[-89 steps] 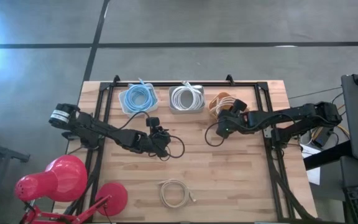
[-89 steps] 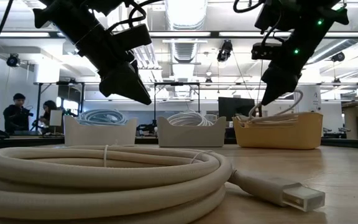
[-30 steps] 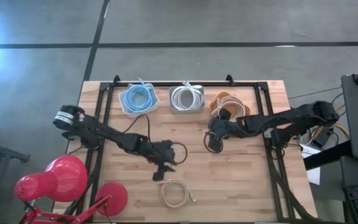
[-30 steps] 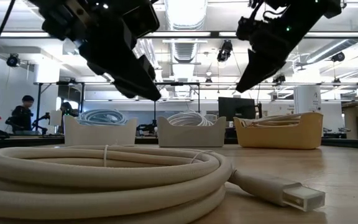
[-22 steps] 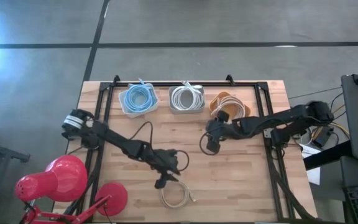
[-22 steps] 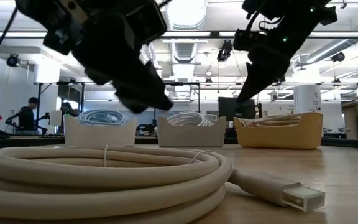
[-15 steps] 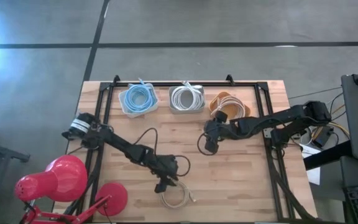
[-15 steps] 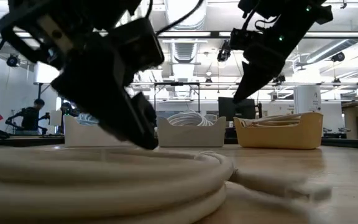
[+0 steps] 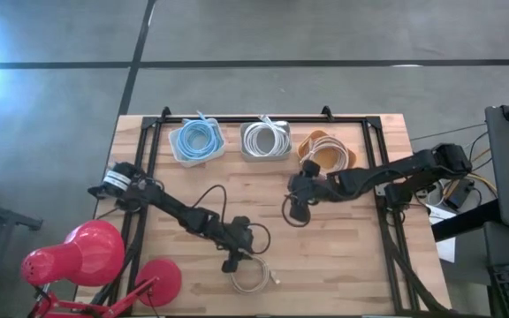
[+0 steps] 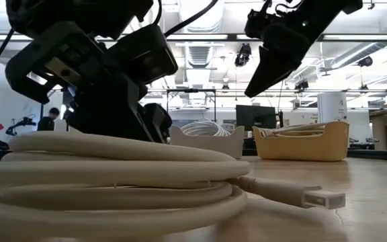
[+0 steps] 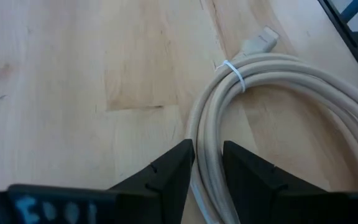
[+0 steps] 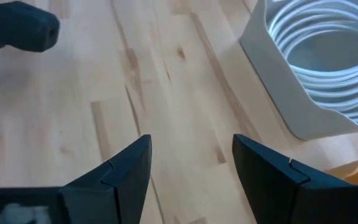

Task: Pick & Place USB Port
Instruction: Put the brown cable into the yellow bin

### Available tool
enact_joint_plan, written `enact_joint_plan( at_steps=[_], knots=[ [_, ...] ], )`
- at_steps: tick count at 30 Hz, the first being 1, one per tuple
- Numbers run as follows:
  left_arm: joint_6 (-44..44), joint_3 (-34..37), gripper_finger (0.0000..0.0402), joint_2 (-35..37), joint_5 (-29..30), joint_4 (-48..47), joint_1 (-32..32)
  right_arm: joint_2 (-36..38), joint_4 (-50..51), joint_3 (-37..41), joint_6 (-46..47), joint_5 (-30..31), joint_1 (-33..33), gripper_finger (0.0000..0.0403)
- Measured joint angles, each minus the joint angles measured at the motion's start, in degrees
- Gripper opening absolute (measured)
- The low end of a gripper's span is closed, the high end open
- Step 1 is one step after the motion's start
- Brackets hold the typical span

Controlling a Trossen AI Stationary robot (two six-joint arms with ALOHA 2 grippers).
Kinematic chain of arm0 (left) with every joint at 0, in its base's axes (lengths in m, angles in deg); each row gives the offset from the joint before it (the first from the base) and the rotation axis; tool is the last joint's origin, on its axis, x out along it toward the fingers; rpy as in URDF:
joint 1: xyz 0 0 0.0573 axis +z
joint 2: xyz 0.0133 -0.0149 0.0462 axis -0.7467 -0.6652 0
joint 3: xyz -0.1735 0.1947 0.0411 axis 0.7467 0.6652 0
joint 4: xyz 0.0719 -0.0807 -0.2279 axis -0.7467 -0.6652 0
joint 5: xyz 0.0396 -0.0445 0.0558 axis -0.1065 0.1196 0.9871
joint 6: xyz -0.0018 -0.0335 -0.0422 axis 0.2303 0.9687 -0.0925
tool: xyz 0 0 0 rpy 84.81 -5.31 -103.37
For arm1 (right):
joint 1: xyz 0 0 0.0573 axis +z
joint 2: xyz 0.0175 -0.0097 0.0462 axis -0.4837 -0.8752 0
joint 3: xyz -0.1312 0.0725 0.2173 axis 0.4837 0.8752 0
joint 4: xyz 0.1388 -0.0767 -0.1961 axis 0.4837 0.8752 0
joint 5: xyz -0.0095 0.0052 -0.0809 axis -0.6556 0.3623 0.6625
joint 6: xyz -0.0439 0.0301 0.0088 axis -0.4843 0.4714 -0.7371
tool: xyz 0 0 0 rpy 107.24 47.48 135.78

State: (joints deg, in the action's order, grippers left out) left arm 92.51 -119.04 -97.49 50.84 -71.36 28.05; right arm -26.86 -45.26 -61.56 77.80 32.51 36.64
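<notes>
The cream USB cable coil (image 9: 253, 276) is sat at the near middle of the wooden table (image 9: 343, 256). The left gripper (image 11: 207, 163) is clamped round a few of its strands. The right gripper (image 12: 191, 163) is held wide open, nothing in it, near the white bin (image 9: 265, 140).

overhead, table-level, two wrist views

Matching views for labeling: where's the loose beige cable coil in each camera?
High: beige coil near the table's front edge, at the left gripper.
Low: fills the foreground, plug pointing right.
Left wrist: ahead of the fingers, a strand between them.
Right wrist: not in it.
Shared landmark: the coil's plug.
</notes>
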Motion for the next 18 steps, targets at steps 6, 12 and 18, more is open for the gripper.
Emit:
enact_joint_plan(
  at_steps=[6,12,18],
  knots=[
    [-3.72,-0.44,0.0140,0.00,3.66,0.47,0.00,-0.13,0.06,0.07,-0.38,0.01,0.62,0.0221],
    [-6.03,-0.63,0.0144,-0.02,9.87,-0.10,0.66,-0.13,0.11,0.11,-0.58,0.04,0.56,0.0221],
    [-8.34,-0.63,0.0185,-0.04,11.33,-0.32,1.12,-0.13,0.11,0.15,-0.60,0.08,0.54,0.0221]
  ],
)
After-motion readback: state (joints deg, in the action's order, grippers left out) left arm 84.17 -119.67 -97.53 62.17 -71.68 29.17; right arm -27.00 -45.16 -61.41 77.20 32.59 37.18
